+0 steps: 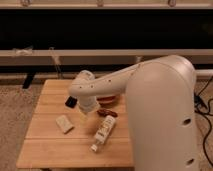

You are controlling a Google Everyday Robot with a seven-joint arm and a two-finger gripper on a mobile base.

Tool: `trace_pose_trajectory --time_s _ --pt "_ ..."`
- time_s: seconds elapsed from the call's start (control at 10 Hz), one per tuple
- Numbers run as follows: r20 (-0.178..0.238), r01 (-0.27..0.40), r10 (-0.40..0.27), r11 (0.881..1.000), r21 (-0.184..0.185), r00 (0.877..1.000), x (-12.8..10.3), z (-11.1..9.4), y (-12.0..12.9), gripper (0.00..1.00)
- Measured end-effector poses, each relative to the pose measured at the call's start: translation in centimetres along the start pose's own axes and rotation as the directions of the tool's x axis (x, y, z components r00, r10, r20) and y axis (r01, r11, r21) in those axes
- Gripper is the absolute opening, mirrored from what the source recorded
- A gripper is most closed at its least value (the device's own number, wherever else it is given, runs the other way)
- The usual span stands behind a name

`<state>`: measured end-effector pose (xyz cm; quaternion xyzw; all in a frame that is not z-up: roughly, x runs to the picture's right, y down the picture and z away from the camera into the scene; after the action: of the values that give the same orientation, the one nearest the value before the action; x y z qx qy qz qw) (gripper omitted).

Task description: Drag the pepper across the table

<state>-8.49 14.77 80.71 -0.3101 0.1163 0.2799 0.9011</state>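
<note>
The pepper is a small dark reddish-brown piece lying on the light wooden table, just in front of the red-brown bowl. My gripper hangs under the white wrist, low over the table and just left of the pepper. I cannot see any contact between them. The large white arm reaches in from the right and hides part of the bowl and the table's right side.
A red-brown bowl sits behind the pepper, mostly under the arm. A black phone lies left of the wrist, partly covered. A small pale block lies front left. A bottle lies on its side in front of the pepper.
</note>
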Motion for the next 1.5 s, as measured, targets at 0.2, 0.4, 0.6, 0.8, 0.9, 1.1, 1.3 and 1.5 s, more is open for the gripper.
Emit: trace_pose_trajectory --time_s 0.2,0.4,0.6,0.8,0.9,1.1,1.3,1.5 --pt "-0.006 0.021 -0.021 1.0 -0.015 1.0 0.0 1.1 -0.4 0.8" --pt "-0.014 0.054 -0.054 0.998 -0.022 0.998 -0.2 2.2 -0.7 0.8" --pt "-0.008 0.091 -0.091 0.996 -0.021 0.996 -0.6 3.2 -1.3 0.8" --pt "0.019 0.109 -0.109 0.994 -0.02 0.994 -1.1 3.4 -2.0 0.8" --pt "0.03 0.112 -0.111 0.994 -0.017 0.993 -1.3 3.4 -2.3 0.8" --pt "0.05 0.12 -0.119 0.993 -0.017 0.992 -1.6 3.5 -3.3 0.8" --pt "0.049 0.122 -0.121 0.992 -0.023 0.991 -1.6 4.0 -3.8 0.8" --pt "0.026 0.127 -0.126 0.991 -0.033 0.992 -1.5 4.9 -4.1 0.8"
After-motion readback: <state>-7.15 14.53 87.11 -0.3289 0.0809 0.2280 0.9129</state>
